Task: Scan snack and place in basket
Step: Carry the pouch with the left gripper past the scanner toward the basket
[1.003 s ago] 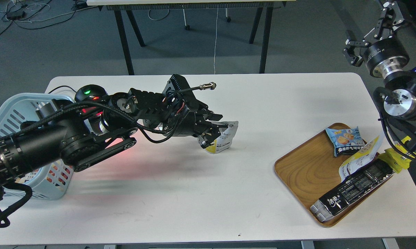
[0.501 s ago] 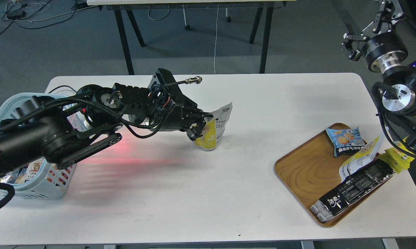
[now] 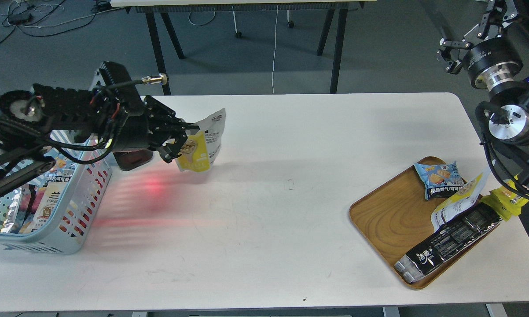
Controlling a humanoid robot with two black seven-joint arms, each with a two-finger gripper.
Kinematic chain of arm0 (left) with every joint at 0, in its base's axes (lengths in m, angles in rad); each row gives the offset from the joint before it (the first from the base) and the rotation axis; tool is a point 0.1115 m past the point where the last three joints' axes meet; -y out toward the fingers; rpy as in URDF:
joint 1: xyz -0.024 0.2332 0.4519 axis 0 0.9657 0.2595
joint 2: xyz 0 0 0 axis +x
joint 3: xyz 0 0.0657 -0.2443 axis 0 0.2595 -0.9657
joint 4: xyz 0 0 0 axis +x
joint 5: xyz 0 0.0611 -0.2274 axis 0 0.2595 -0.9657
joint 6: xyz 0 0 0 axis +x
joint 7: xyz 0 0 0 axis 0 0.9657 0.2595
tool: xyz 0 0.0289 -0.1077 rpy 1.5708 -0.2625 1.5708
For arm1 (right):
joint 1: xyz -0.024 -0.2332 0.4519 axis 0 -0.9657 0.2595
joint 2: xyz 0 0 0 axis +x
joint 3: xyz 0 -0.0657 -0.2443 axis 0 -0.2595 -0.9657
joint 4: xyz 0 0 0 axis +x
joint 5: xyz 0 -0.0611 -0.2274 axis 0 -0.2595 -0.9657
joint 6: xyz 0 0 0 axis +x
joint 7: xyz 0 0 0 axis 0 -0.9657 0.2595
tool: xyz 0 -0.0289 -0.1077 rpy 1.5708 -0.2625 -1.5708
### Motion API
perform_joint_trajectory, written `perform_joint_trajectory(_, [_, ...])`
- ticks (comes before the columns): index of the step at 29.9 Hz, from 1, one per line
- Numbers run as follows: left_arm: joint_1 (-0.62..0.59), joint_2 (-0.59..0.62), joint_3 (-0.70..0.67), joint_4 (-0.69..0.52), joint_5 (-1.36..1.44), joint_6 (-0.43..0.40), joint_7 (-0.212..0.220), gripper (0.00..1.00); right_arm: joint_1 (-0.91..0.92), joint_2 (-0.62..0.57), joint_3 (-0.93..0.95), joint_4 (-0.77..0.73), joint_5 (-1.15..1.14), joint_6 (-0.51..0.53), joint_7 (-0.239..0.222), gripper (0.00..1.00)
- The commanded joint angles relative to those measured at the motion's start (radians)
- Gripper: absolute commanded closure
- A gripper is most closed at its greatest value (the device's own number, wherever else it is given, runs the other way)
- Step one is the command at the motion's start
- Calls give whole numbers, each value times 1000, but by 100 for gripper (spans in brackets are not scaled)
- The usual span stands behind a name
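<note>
The snack (image 3: 200, 145) is a small stand-up pouch with a yellow front panel picturing round beige balls and a white-grey side printed with dark text, its top edge tilted toward the table's far edge. The left gripper (image 3: 176, 143) is clamped on its left side and holds it clear of the white table (image 3: 264, 211), toward the far-left corner. Just left of it, at the table's left edge, sits the light-blue slotted basket (image 3: 77, 211), with packets already inside. Red light glows on the tabletop beside the basket. The right gripper (image 3: 451, 55) hangs beyond the far-right corner; its 2 fingers stand wide open. Near the right edge a wooden tray (image 3: 387, 215) carries a blue packet (image 3: 440, 178) and a long black packet (image 3: 449, 242).
</note>
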Motion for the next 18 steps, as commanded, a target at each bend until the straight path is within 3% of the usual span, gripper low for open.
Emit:
perform_joint_trajectory(1, [15,59,3,3,-1,3,-22,100,1,0,0,-4,0,2,0,2])
perform_joint_trajectory(10, [20,116,9,26,-3,16,-52,99,8,2,2,-16,-1,3,0,2])
perform_joint_trajectory(18, [18,122,3,15,-1,14,-51,99,10,2,2,-15,-1,5,0,2])
